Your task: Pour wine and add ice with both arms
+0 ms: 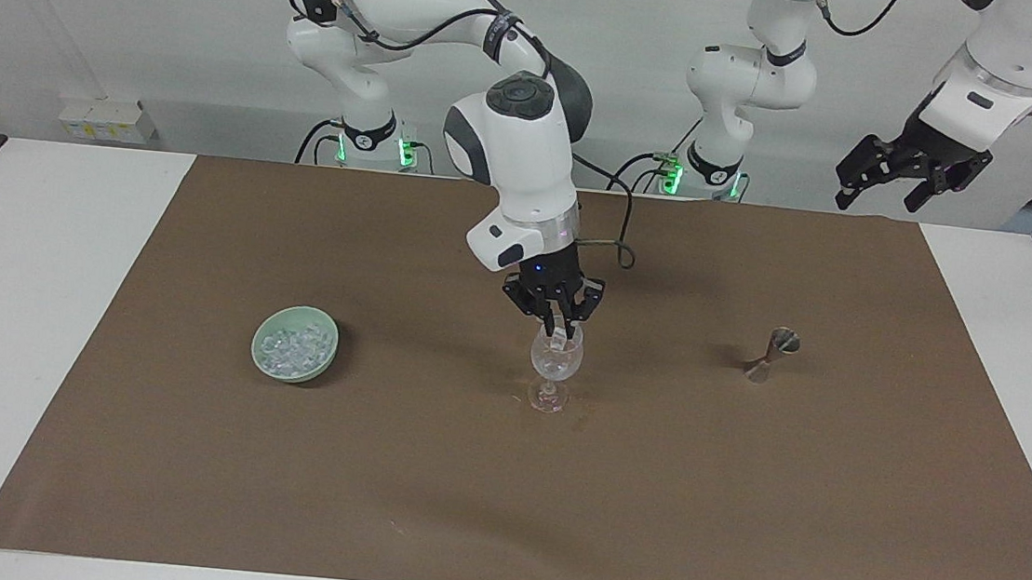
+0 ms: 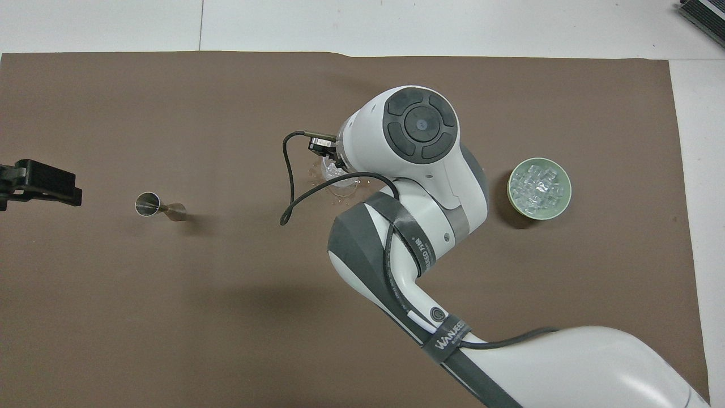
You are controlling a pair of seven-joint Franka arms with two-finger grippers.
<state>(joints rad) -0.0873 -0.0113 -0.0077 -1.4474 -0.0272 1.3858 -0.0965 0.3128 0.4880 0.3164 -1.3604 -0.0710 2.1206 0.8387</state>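
Ice [image 1: 292,345] fills its bowl; right gripper [image 1: 561,330] over glass [image 1: 556,361], jaws' state unclear; left jaws apart.

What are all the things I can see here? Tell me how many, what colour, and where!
stemmed glass: one, clear, upright in the middle of the mat.
bowl: one, pale green, on the mat toward the right arm's end.
ice: a heap of small clear whitish chunks, in the bowl.
jigger: one, silver metal, upright on the mat toward the left arm's end.
mat: one, brown, covering most of the table.
table: one, white, showing round the mat.
right tool: one, black, pointing down at the mouth of the stemmed glass.
left tool: one, black, open, raised in the air at the left arm's end, waiting.
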